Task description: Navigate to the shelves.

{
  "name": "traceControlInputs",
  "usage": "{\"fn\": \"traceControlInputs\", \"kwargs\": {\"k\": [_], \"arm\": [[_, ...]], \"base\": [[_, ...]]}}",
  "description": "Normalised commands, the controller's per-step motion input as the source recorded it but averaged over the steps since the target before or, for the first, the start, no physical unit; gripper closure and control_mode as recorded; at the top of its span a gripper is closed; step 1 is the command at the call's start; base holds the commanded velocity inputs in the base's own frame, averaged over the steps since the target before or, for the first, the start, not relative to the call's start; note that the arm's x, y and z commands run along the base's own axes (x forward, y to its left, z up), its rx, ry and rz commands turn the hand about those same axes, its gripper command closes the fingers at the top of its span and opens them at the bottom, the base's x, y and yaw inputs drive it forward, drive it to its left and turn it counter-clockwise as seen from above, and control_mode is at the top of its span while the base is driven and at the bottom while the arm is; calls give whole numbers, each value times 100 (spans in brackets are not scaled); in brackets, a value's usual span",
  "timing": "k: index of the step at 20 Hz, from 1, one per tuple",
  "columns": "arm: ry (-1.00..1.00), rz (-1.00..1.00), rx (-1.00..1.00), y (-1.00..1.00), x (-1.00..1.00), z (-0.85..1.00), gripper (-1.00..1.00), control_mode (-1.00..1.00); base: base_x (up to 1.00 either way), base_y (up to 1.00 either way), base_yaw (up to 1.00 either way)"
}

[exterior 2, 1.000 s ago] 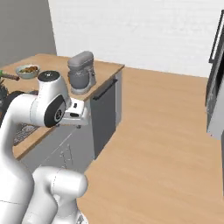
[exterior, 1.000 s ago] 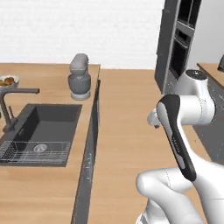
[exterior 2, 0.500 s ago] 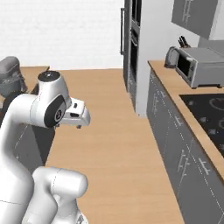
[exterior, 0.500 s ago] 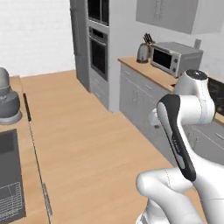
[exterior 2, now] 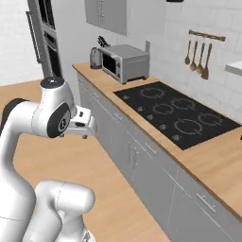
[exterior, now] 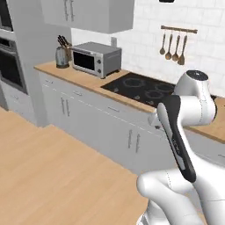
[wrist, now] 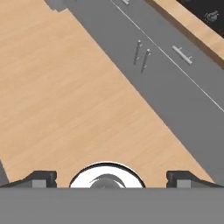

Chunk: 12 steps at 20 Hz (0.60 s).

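Observation:
The end of a thick white shelf slab (exterior 2: 235, 68) juts in at the right edge of the right base view, on the tiled wall beyond the hanging utensils; the rest of it lies outside the frame. My gripper (exterior 2: 83, 126) is tucked close to my body, pointing down over the wooden floor in front of the grey base cabinets. In the hand view the gripper (wrist: 111, 178) is open, its two dark fingertips (wrist: 40, 178) wide apart with nothing between them.
A wooden counter (exterior: 92, 79) on grey base cabinets (exterior 2: 142, 156) carries a black cooktop (exterior 2: 177, 111), a silver toaster oven (exterior: 96, 58), a kettle (exterior: 61, 56) and a knife block. Utensils (exterior: 173, 44) hang on the wall. A tall oven unit (exterior: 11, 61) stands left. Open wooden floor (exterior: 52, 176) lies ahead.
The whole picture has swung: the base has turned from the sink and mixer island, past the tall ovens, to face the cooktop counter. The arm's pose looks unchanged.

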Motion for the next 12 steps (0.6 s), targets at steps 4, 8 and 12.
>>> {"fn": "traceControlInputs", "kwargs": {"k": [4,8,12], "arm": [[0,0,0,0,0,0,-100,100],[0,0,0,0,0,0,-100,100],[0,0,0,0,0,0,-100,100]], "base": [[23,-52,-68],[24,-53,-67],[33,-52,-67]]}}
